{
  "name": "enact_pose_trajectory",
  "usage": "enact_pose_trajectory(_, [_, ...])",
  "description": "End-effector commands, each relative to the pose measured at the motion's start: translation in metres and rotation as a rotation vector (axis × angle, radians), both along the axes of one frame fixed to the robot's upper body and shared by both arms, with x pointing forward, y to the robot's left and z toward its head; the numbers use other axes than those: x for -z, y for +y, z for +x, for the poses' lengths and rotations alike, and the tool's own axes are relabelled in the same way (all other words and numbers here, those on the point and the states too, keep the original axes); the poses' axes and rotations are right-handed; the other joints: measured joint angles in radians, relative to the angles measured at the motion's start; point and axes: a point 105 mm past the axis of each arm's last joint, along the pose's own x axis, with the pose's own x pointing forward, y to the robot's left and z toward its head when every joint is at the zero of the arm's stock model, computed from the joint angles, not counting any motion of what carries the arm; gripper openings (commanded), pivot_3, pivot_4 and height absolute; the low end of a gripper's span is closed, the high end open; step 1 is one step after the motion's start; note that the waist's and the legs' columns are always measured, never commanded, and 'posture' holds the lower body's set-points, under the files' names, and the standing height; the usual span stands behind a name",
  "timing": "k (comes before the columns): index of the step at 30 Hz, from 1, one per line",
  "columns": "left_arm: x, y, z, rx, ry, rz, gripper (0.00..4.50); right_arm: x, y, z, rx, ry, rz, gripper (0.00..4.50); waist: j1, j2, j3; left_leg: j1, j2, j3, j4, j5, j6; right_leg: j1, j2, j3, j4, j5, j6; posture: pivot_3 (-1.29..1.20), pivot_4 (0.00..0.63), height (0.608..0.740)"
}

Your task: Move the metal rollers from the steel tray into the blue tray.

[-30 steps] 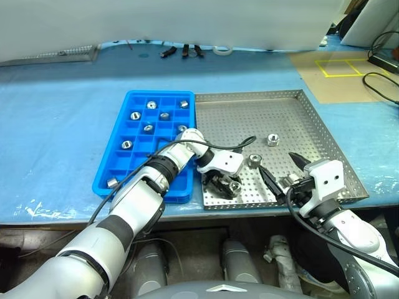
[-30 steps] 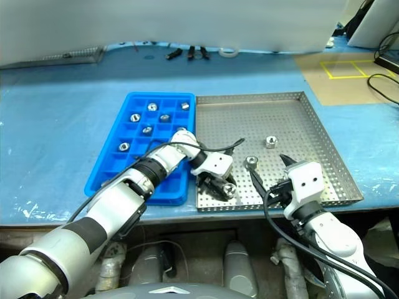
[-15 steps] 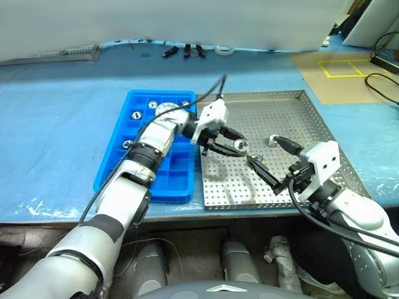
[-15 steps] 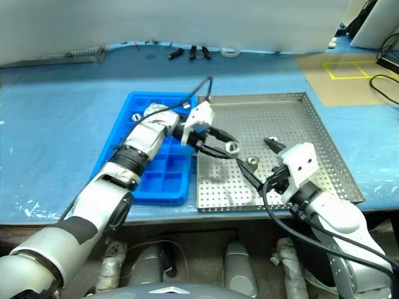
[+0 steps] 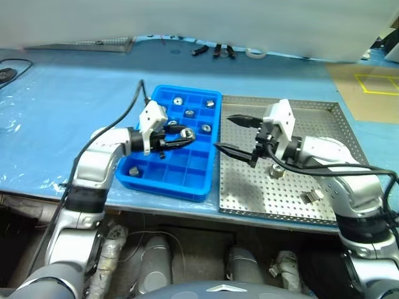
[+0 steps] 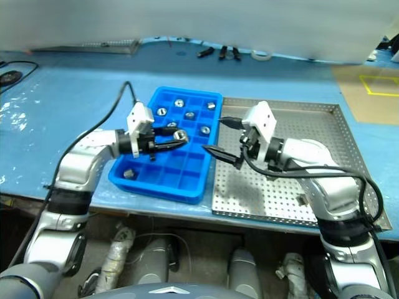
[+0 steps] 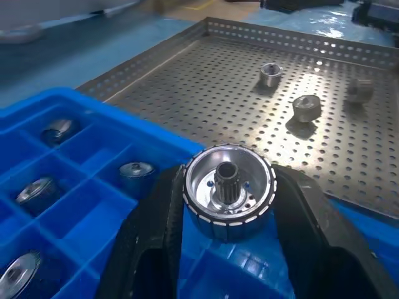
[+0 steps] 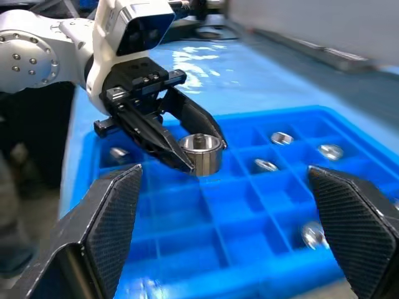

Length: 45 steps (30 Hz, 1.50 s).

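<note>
My left gripper [image 5: 182, 133] is shut on a metal roller [image 7: 229, 190] and holds it above the middle cells of the blue tray [image 5: 165, 182]. The right wrist view shows that held roller [image 8: 201, 152] hanging a little above the cells. Several rollers [image 5: 189, 113] lie in the tray's far cells and one [image 5: 133, 170] in a near cell. On the steel tray [image 5: 249, 187] to the right lie loose rollers [image 5: 276, 171] [image 5: 310, 196]. My right gripper [image 5: 232, 133] is open and empty, raised over the steel tray's left edge and pointing at the blue tray.
Small dark tools [image 5: 215, 50] and a tape roll [image 5: 254, 53] lie at the back of the blue table sheet. A black cable [image 5: 9, 68] sits at the far left. Cardboard with yellow tape [image 5: 374, 84] is at the right. The table's front edge runs just below both trays.
The camera has swung. My left gripper lifted the roller off the steel tray and carried it left over the blue tray. My open right gripper rose and moved left.
</note>
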Motion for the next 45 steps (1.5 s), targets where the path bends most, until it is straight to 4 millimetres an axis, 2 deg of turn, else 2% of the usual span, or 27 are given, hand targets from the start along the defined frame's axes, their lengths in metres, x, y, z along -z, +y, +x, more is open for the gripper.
enact_pose_trajectory(1, [-0.008,0.009,-0.006,-0.115,-0.051,-0.030,1.72,-0.008,0.014,0.001,-0.098,-0.040,-0.004,4.50,0.018,0.000,0.000,0.000,0.000,0.000,0.000,0.000,0.000,0.000,0.000,0.000,0.000,0.000,0.000,0.17,0.150,0.740])
enact_pose_trajectory(3, [-0.004,0.010,-0.006,-0.157,-0.051,-0.026,1.72,-0.008,0.016,0.003,-0.121,-0.039,-0.002,4.50,0.033,0.000,0.000,0.000,0.000,0.000,0.000,0.001,-0.002,0.000,0.001,-0.001,0.001,0.000,0.000,0.21,0.150,0.740])
enact_pose_trajectory(7, [0.019,0.013,0.008,-0.313,-0.010,-0.020,1.72,-0.006,0.024,0.006,-0.161,-0.043,-0.008,4.50,0.052,0.000,0.000,0.000,0.000,-0.002,-0.002,0.002,-0.004,0.000,0.001,-0.001,0.002,0.000,0.000,0.23,0.150,0.740])
enact_pose_trajectory(10, [0.025,0.017,0.013,-0.368,-0.003,-0.008,1.72,-0.004,0.024,0.006,-0.167,-0.042,-0.014,4.50,0.055,0.000,0.000,0.000,0.000,-0.004,-0.002,0.003,-0.004,-0.001,0.001,-0.001,0.002,0.000,0.000,0.24,0.150,0.740])
enact_pose_trajectory(17, [0.052,0.023,0.001,-0.368,0.079,0.048,1.72,0.003,0.020,0.007,-0.147,-0.037,-0.022,4.50,0.049,0.000,0.000,-0.004,0.000,-0.005,-0.003,0.003,-0.005,-0.006,0.002,-0.001,0.001,0.000,0.001,0.21,0.150,0.740])
enact_pose_trajectory(21, [0.057,0.027,0.006,-0.374,0.081,0.079,3.04,0.005,0.020,0.007,-0.128,-0.037,-0.016,4.50,0.049,0.000,0.000,-0.006,0.000,-0.004,-0.002,0.004,-0.006,-0.009,0.003,-0.001,0.003,0.000,0.001,0.20,0.150,0.740])
enact_pose_trajectory(24, [0.051,0.022,0.011,-0.352,0.051,0.089,4.02,0.007,0.018,0.007,-0.109,-0.037,-0.012,4.50,0.049,0.000,0.000,-0.006,0.000,-0.004,-0.002,0.004,-0.006,-0.009,0.002,-0.001,0.003,0.000,0.001,0.16,0.150,0.740])
enact_pose_trajectory(27, [0.032,0.013,0.013,-0.310,0.024,0.033,4.02,0.007,0.014,0.008,-0.076,-0.038,-0.005,4.50,0.047,0.000,0.000,-0.006,0.000,-0.004,-0.001,0.004,-0.006,-0.009,0.002,-0.001,0.003,0.000,0.001,0.14,0.150,0.740])
enact_pose_trajectory(31, [0.000,-0.009,0.008,-0.187,0.017,-0.075,4.02,0.010,-0.006,0.012,0.055,-0.043,0.003,4.50,0.050,0.000,0.000,-0.007,0.000,-0.003,-0.001,0.004,-0.006,-0.009,0.002,-0.001,0.003,0.000,0.001,0.10,0.150,0.740])
enact_pose_trajectory(35, [-0.022,-0.036,-0.012,0.031,0.053,-0.137,4.02,0.018,-0.032,0.006,0.179,-0.013,-0.004,4.50,0.044,0.000,0.000,-0.008,-0.001,-0.003,-0.001,0.004,-0.006,-0.011,0.002,0.000,0.003,0.000,0.001,0.02,0.150,0.740])
enact_pose_trajectory(41, [-0.010,-0.059,-0.018,0.235,0.132,-0.073,4.02,0.043,-0.077,0.000,0.424,0.036,-0.028,4.50,0.020,0.000,0.000,-0.007,0.000,-0.001,-0.001,0.004,-0.006,-0.010,0.003,0.001,0.003,0.000,0.001,-0.10,0.150,0.740])
enact_pose_trajectory(45, [-0.008,-0.069,-0.021,0.330,0.132,-0.043,4.02,0.059,-0.093,-0.004,0.525,0.055,-0.043,4.50,-0.009,0.000,0.000,-0.006,-0.001,-0.001,-0.001,0.004,-0.006,-0.010,0.003,0.002,0.003,0.000,0.001,-0.15,0.150,0.740])
